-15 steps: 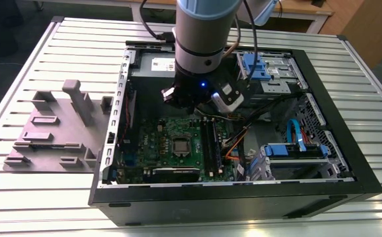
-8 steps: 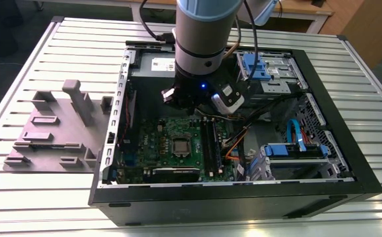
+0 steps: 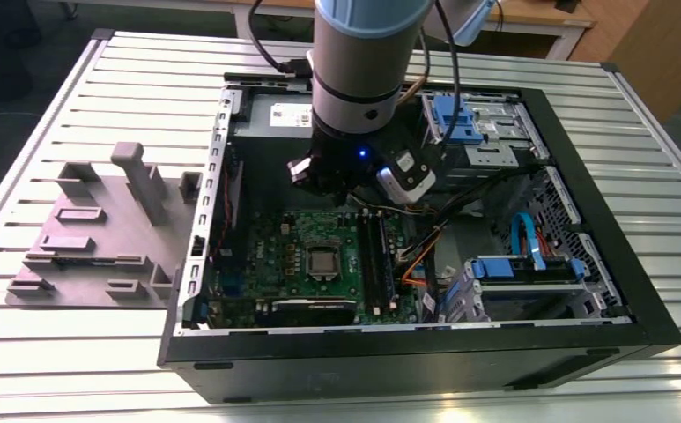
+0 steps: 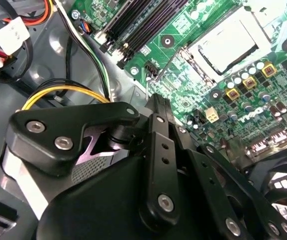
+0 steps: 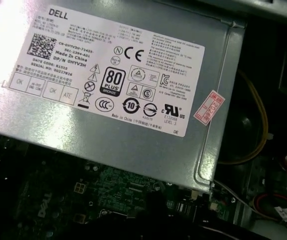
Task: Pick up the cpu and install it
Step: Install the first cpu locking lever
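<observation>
Inside an open computer case [image 3: 575, 220] on a slatted metal table [image 3: 105, 88], one green motherboard [image 3: 287, 242] lies flat. One cpu [image 4: 231, 45], a square pale silvery chip with no long axis, sits flat and face up in the metal-framed socket [image 4: 196, 55]. One gripper [image 3: 334, 189] hangs above the board, near the chip but apart from it; it is closed. One power supply [image 5: 133, 140] carries a white printed label [image 5: 108, 75] and a small red sticker [image 5: 209, 107]

Grey metal PSU box [image 5: 133, 145] w/ white label [image 5: 108, 70], green board [image 5: 113, 190] just beside, yellow wires [image 5: 261, 125] near.
</observation>
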Robot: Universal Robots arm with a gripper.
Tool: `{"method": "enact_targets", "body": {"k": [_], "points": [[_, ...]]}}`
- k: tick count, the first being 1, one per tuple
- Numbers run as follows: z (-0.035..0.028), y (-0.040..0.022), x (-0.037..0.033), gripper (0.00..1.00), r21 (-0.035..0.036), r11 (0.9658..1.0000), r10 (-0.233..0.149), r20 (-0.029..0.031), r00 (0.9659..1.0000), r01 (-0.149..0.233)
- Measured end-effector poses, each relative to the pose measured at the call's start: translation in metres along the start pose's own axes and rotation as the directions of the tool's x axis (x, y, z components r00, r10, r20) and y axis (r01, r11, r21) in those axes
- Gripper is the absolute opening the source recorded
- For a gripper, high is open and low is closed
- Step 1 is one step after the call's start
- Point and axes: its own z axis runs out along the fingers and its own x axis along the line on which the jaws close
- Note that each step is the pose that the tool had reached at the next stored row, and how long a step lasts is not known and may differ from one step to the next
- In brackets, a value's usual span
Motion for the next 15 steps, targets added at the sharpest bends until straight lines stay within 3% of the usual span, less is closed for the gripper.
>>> {"method": "enact_targets", "body": {"k": [6, 15], "points": [[-0.0156, 0.0023, -0.0014, 0.10, -0.0002, 1.0000, 0.000, 0.0001, 1.0000, 0.000], [-0.0162, 0.0031, -0.0017, 0.10, 0.0001, 1.0000, 0.000, -0.0001, 1.0000, 0.000]]}}
